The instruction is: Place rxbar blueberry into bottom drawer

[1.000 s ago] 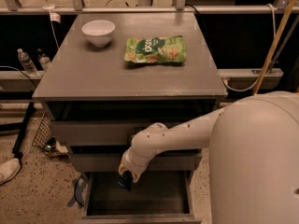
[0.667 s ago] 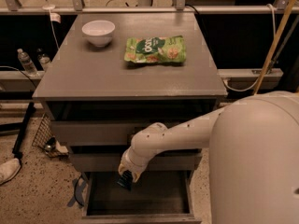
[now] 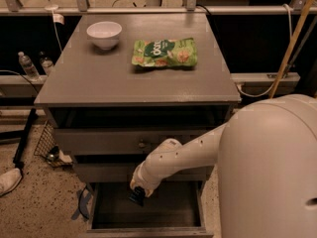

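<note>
The bottom drawer (image 3: 171, 209) of the grey cabinet is pulled open at the bottom of the camera view, and its inside is dark. My gripper (image 3: 137, 196) hangs at the end of the white arm, just inside the drawer's left rear part. It is shut on a small dark bluish piece, the rxbar blueberry (image 3: 135, 199), which is mostly hidden by the gripper. I cannot tell if the bar touches the drawer floor.
A green snack bag (image 3: 165, 52) and a white bowl (image 3: 104, 33) lie on the cabinet top (image 3: 99, 78). Two shallower drawers (image 3: 109, 142) sit above the open one. My white body (image 3: 267, 172) fills the lower right. Bottles (image 3: 27, 66) and a wire basket (image 3: 47, 143) stand at the left.
The arm and gripper have sunk a little lower and to the right, into the open drawer. Nothing on the cabinet top has moved.
</note>
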Controlling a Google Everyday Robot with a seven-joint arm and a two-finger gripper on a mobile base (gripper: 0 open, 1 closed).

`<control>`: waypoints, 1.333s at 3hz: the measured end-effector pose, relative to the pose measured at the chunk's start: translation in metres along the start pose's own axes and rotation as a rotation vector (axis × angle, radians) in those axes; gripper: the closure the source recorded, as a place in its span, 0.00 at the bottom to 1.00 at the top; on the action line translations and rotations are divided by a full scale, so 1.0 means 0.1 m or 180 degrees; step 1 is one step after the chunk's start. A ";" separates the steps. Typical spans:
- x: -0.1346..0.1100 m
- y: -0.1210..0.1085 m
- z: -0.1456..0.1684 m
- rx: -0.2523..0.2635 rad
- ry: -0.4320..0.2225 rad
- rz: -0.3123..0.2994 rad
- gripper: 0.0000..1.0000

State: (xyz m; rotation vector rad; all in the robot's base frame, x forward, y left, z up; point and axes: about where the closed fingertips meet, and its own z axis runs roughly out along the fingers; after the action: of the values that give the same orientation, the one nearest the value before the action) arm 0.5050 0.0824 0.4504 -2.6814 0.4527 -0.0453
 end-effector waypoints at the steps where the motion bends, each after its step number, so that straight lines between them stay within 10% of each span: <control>1: 0.00 0.11 0.12 0.0081 -0.0003 0.0028 1.00; 4: -0.04 0.50 0.79 0.0407 -0.0156 0.0211 1.00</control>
State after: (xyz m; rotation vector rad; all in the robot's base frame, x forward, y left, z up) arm 0.4938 0.0726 0.3577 -2.5348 0.5053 0.0103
